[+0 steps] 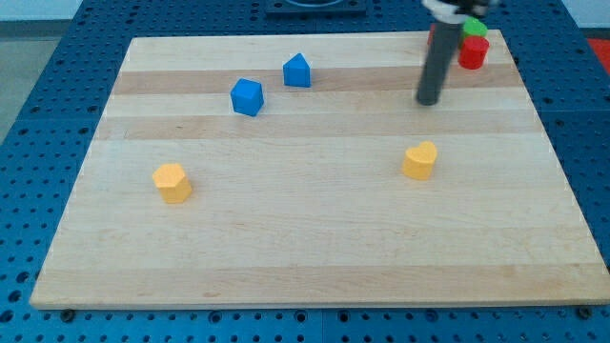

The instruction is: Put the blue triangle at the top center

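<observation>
Our tip (pixel 428 100) moves bare, touching no block, well right of the blue triangle (pixel 297 70). The blue cube (pixel 247 97) sits just beside the triangle, lower left; a careless approach could push both together.

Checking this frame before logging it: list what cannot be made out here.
- Green block, camera view: mostly hidden behind the red block and the rod; shape unclear.
- Red block behind the rod: its right side is covered by the rod.
- Arm above my tip: cut off by the view's top edge.
- Left yellow block: exact shape too small to tell.
</observation>
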